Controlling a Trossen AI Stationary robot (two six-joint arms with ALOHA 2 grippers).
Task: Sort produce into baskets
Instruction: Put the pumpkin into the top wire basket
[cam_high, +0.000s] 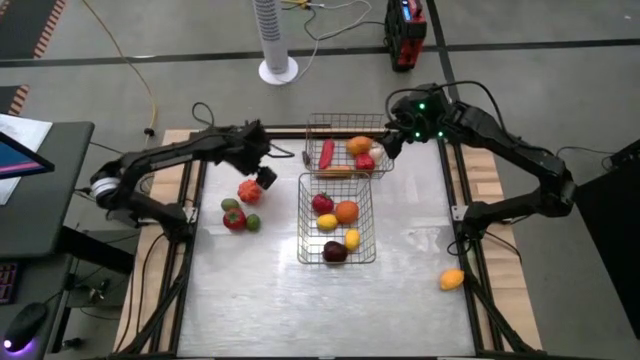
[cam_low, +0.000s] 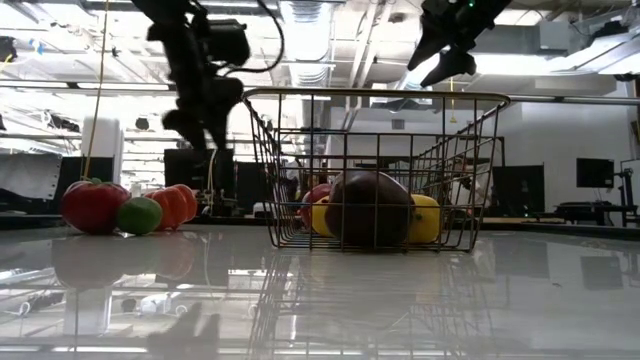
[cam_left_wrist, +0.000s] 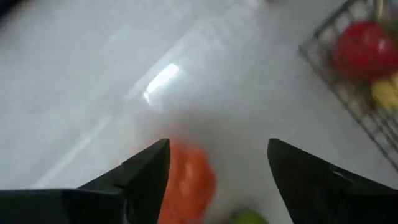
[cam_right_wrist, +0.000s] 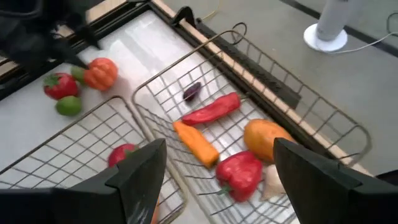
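High view shows the left gripper (cam_high: 262, 178), jaws open and empty, above an orange tomato (cam_high: 249, 191) on the worktop (cam_high: 250, 290) left of centre; light, rigid, slippery, best pinched across its middle. The right gripper (cam_high: 388, 143), jaws open, hovers over the upper basket (cam_high: 318, 128).

two baskets (cam_high: 337, 232), loose produce (cam_high: 241, 207), both arms

One camera looks straight down on the whole desk (cam_high: 260, 300), another sits level at its surface close before the near basket (cam_low: 375, 170), and both wrist cameras peer down past their own fingers, sharing that basket.
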